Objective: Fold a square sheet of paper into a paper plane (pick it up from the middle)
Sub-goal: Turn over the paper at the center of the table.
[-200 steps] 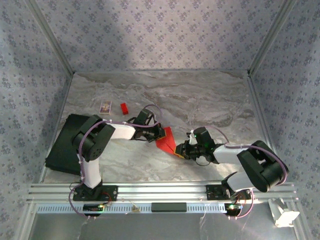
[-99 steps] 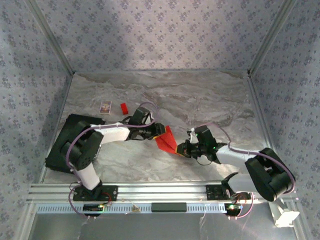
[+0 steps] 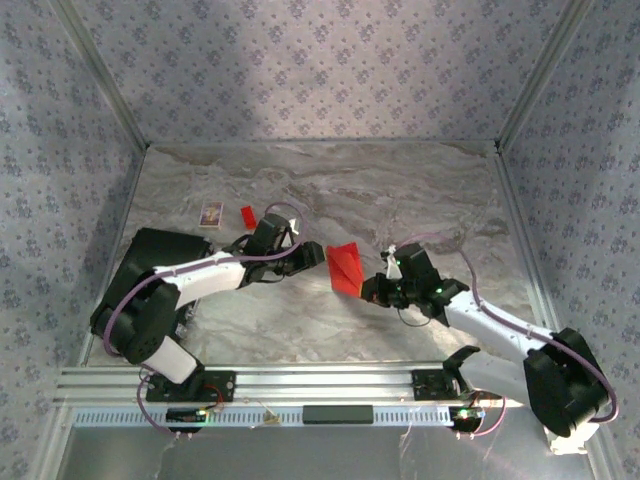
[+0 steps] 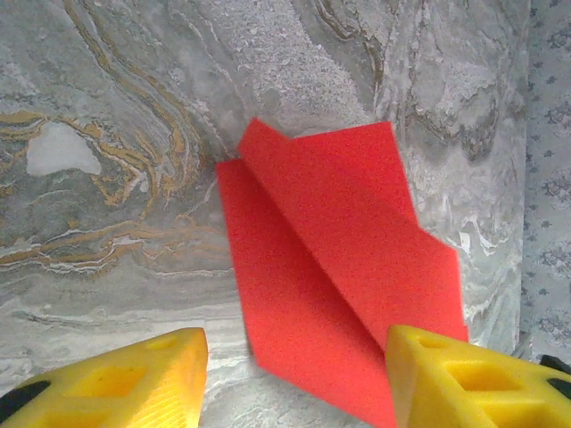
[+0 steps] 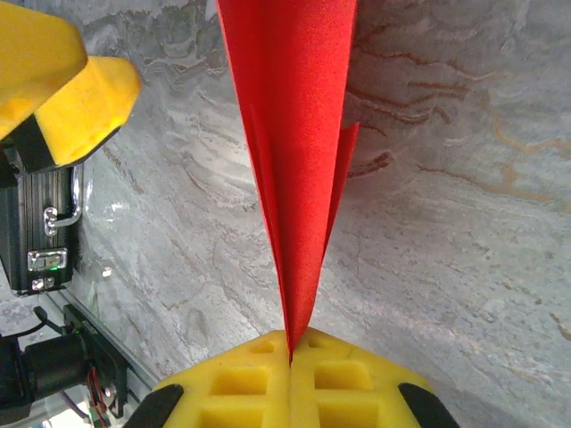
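- From above: red paper (image 3: 347, 268) near the middle of the marble table (image 3: 420, 200), folded and standing up on edge.
- Same view: right gripper (image 3: 372, 290) at the near end of the paper, left gripper (image 3: 315, 256) just beside the paper's left side.
- Also from above, and not in the left wrist view: small red block (image 3: 247, 215) and patterned card (image 3: 211, 213) far back on the left, black case (image 3: 130, 285) at the left edge.
- Right wrist view: right gripper (image 5: 290, 343) with jaws squeezed together on the paper's (image 5: 290, 134) thin point, the paper seen edge-on like a tall red spike with a little flap on one side.
- Same view: two yellow fingers (image 5: 62, 80) of the other arm up in the left corner.
- Left wrist view: left gripper (image 4: 294, 343) with jaws wide apart and holding nothing, the paper's (image 4: 339, 285) flat side in front with one long crease down the middle.
- Hard to tell there whether the right-hand finger touches the paper's edge.
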Controlling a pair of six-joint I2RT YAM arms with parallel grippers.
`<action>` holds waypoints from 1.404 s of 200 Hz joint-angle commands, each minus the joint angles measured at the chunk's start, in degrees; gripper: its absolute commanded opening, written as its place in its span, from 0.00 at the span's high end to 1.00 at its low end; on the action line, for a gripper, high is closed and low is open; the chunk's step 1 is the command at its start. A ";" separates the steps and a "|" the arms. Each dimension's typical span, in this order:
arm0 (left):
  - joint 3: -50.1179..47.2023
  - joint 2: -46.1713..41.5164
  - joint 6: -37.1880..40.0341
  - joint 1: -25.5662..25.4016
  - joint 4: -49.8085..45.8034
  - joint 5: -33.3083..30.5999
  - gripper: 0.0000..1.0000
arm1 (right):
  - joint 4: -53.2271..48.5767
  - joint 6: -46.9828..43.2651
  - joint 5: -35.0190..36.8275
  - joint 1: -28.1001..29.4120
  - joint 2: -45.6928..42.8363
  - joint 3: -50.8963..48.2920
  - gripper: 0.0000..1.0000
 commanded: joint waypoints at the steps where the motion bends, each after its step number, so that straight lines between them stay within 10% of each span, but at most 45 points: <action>1: 0.01 -2.95 1.25 0.17 -1.24 -1.21 0.45 | -7.01 -3.35 4.55 0.87 -2.21 3.05 0.95; 200: -3.03 -11.41 1.93 3.01 -6.64 -6.90 0.42 | -40.79 -11.08 63.33 22.58 3.13 24.57 0.97; 281: -4.89 -17.58 2.13 6.72 -11.37 -10.08 0.42 | -46.52 -10.22 71.05 26.94 16.61 28.82 0.97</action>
